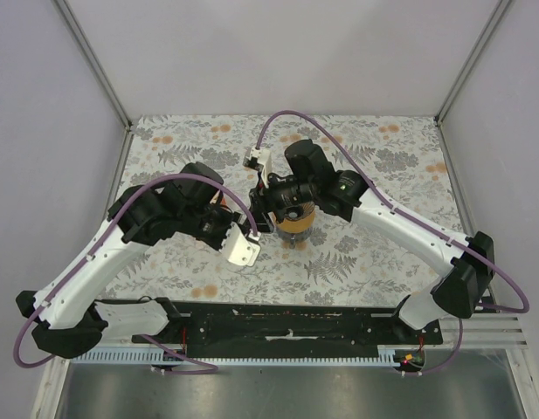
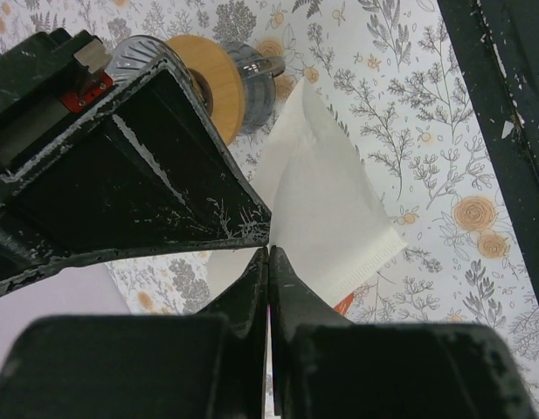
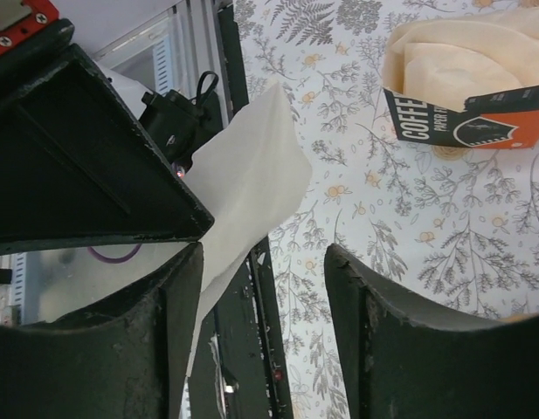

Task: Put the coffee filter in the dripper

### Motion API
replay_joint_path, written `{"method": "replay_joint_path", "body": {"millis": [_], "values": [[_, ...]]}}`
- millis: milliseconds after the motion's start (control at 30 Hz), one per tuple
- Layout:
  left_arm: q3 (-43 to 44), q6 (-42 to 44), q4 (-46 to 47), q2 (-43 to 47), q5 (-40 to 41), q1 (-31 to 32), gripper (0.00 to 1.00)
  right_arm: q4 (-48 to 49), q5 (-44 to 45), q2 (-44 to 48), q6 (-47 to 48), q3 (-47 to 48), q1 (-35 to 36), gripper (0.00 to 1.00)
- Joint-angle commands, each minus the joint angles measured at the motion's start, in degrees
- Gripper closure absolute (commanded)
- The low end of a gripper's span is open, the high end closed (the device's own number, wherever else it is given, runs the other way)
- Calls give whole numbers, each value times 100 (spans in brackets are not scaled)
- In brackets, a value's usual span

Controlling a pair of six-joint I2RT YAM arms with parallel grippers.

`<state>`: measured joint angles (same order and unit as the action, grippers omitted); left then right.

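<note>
My left gripper (image 1: 241,244) is shut on the white paper coffee filter (image 1: 245,253), holding it by one edge above the table. In the left wrist view the filter (image 2: 326,218) fans out from the closed jaws (image 2: 269,253). The dripper (image 1: 295,223), a ribbed dark cone (image 2: 136,54) with an amber-brown ring (image 2: 221,83), stands just right of the filter, partly hidden under my right gripper (image 1: 267,214). My right gripper (image 3: 265,253) is open; the filter (image 3: 252,183) hangs beside its left finger (image 3: 177,314).
An orange packet (image 3: 479,122) with a cream stack of filters (image 3: 452,57) lies on the floral tablecloth (image 1: 374,253), mostly hidden under my left arm in the top view. A grey glass piece (image 2: 259,72) sits in front of the amber ring. A black rail (image 1: 295,327) runs along the near edge.
</note>
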<state>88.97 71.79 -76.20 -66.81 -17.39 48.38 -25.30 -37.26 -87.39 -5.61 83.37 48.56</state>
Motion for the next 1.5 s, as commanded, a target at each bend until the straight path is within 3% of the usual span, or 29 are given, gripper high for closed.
{"method": "replay_joint_path", "body": {"millis": [0, 100, 200, 467, 600, 700, 800, 867, 1000, 1033, 1067, 1133, 1233, 1333, 1467], "values": [[-151, 388, 88, 185, 139, 57, 98, 218, -475, -15, -81, 109, 22, 31], [-239, 485, 88, 247, 192, 75, 98, 236, -432, 47, -116, 74, 22, 25], [-345, 617, 106, 335, 262, 84, 98, 262, -318, 117, -212, 39, 14, 25], [-363, 608, 255, 379, 254, 110, 98, 403, 525, 30, -459, -67, 110, 42], [-363, 486, 264, 396, 131, 128, 98, 368, 930, -32, -476, -32, 128, 58], [-354, 327, 290, 405, 51, 154, 98, 263, 1263, 12, -441, 12, 119, 77], [-371, 143, 255, 396, 104, 154, 98, 35, 2359, 187, -397, 4, 84, 100], [-337, 2, 185, 379, 87, 154, 98, -71, 2915, 345, -406, -66, 5, 100], [-275, -454, 106, 230, 95, 154, 98, -80, 3013, 565, -345, -146, -162, 100], [-249, -603, 158, 195, 113, 145, 96, -98, 3092, 583, -336, -155, -188, 100], [-196, -857, 272, 159, 139, 154, 86, -107, 3206, 627, -336, -172, -206, 100], [-56, -1462, 579, 107, 261, 154, 56, -150, 3504, 706, -353, -216, -276, 100], [234, -2420, 1141, -16, 534, 146, 32, -212, 4303, 846, -362, -321, -364, 100], [516, -3248, 1475, -218, 727, 154, 22, -221, 4832, 961, -388, -444, -504, 100], [683, -4793, 1977, -604, 1342, 110, 21, -212, 4842, 909, -537, -489, -733, 100]]}}
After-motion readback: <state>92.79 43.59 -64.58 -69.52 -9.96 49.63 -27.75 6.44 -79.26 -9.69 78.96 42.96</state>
